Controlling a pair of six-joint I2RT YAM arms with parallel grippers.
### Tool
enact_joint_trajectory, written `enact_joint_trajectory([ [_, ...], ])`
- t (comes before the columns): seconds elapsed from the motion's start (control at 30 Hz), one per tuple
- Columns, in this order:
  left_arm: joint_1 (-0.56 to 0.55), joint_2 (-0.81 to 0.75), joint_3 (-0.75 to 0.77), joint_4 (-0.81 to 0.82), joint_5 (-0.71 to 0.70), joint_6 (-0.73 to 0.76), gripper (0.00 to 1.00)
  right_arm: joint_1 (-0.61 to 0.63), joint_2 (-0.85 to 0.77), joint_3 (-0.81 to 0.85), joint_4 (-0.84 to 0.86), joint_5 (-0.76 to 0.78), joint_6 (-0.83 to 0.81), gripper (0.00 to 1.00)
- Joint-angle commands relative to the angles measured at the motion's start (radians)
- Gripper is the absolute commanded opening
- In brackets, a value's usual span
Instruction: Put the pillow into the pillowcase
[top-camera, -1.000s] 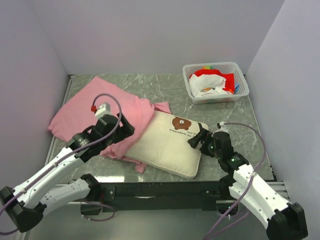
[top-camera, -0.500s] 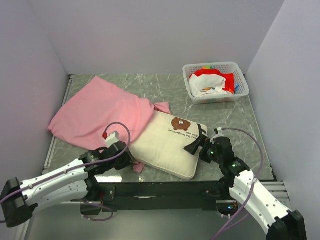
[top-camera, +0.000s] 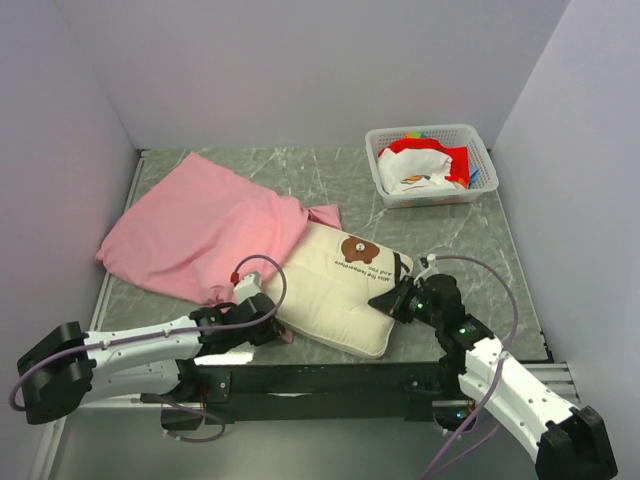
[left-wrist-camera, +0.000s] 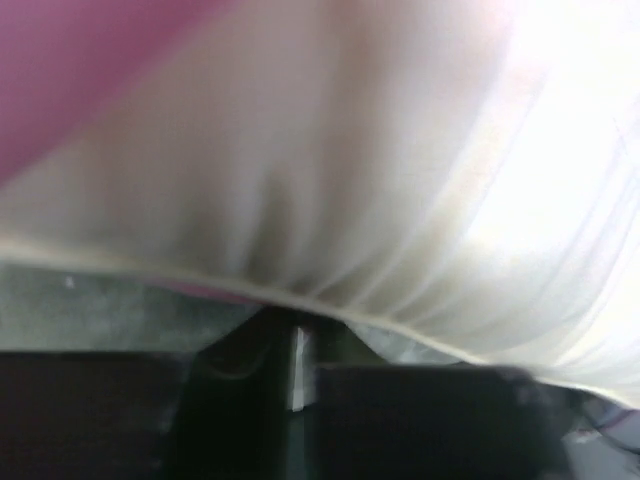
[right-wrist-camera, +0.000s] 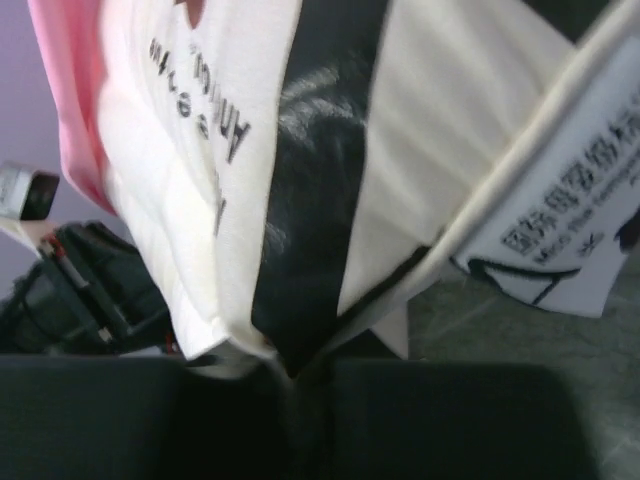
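The cream pillow (top-camera: 335, 285) with its brown bear face lies at the table's middle, its left end covered by the pink pillowcase (top-camera: 200, 225). My left gripper (top-camera: 268, 318) lies low at the pillow's near-left edge. In the left wrist view the cream fabric (left-wrist-camera: 330, 170) puckers down into the left gripper (left-wrist-camera: 295, 335), which is shut on that edge. My right gripper (top-camera: 392, 298) is at the pillow's right edge. The right wrist view shows the right gripper (right-wrist-camera: 292, 375) shut on the pillow's seam (right-wrist-camera: 190, 200) and a black strap (right-wrist-camera: 315, 200).
A white basket (top-camera: 425, 200) of red and white cloth stands at the back right. A printed white tag (right-wrist-camera: 560, 230) hangs from the pillow's edge. White walls close in the left, back and right. A black rail (top-camera: 320, 380) runs along the near edge.
My left arm swung down from over the pillowcase to the pillow's near-left edge and closed there. The right gripper closed on the right edge. The pillow still lies nearly flat between them.
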Motion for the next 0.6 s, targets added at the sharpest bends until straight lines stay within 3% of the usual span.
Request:
enact_joint_trajectory([
  [0.0,-0.008,0.028,0.007,0.175,-0.010,0.078,0.01,0.039,-0.022,0.078,-0.043,-0.008,-0.006,0.00],
  [0.07,-0.010,0.039,0.054,0.172,0.017,0.148,0.01,0.076,-0.045,0.136,-0.100,0.035,-0.002,0.00],
  [0.2,-0.026,0.079,0.175,0.153,0.204,0.312,0.01,0.152,-0.050,0.240,-0.175,0.183,0.003,0.00],
  [0.3,-0.060,0.122,0.255,0.107,0.244,0.372,0.01,0.235,-0.005,0.328,-0.224,0.314,0.005,0.00],
  [0.57,-0.167,0.246,0.369,0.140,0.504,0.572,0.01,0.372,0.156,0.397,-0.178,0.492,0.040,0.00],
])
